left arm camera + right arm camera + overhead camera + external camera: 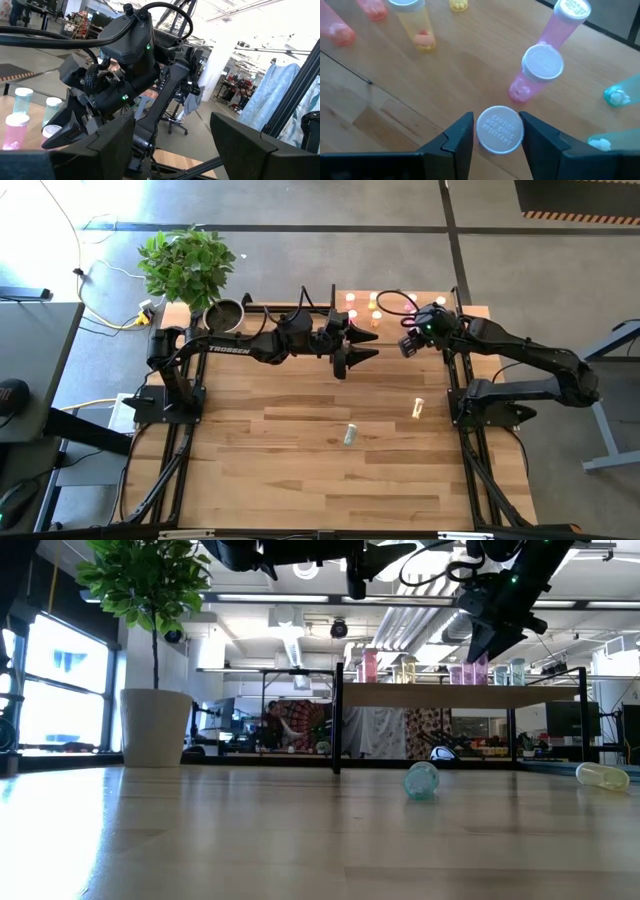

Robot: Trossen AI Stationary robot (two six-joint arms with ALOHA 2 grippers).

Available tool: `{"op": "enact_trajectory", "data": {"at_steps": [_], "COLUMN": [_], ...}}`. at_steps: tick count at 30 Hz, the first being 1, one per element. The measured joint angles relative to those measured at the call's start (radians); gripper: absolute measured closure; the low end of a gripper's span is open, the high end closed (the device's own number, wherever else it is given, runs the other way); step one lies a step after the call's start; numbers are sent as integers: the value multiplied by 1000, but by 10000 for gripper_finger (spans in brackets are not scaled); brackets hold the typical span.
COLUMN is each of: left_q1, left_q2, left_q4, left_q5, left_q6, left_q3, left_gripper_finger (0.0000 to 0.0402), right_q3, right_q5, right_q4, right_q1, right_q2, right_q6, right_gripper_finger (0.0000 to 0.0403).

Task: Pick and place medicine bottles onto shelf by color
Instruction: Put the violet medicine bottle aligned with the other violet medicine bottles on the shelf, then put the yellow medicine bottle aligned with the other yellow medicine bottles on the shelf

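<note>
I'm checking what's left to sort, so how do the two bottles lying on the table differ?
The green bottle lies with an end facing the low camera; the yellow bottle shows its side. In the high view the green bottle is nearer the table's middle, the yellow bottle nearer the right arm. Both lie tipped over on the table, not on the shelf.

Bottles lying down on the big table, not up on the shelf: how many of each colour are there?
pale green bottle: 1
yellow bottle: 1
Total: 2
</note>
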Motion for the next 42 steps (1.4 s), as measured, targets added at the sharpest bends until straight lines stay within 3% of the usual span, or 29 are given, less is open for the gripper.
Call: {"op": "enact_trajectory", "data": {"at_steps": [17, 30, 35, 42], "left_q1": [0, -51, -130, -262], "left_q2": [-1, -1, -1, -1], "left_q4": [-26, -358, -486, -690], "left_q5": [0, -62, -132, -291], "left_q6": [52, 67, 10, 58], "left_q3": [0, 0, 0, 0], "left_gripper_finger": [149, 149, 149, 149], "right_q3": [91, 222, 242, 254], "right_q5": [42, -59, -67, -100], "right_q4": [-68, -175, -197, -198], "right_q1": [0, 3, 3, 9], "right_q2": [-2, -2, -2, -2], "right_q6": [-4, 87, 111, 206], "right_gripper_finger": [242, 242, 242, 242]}}
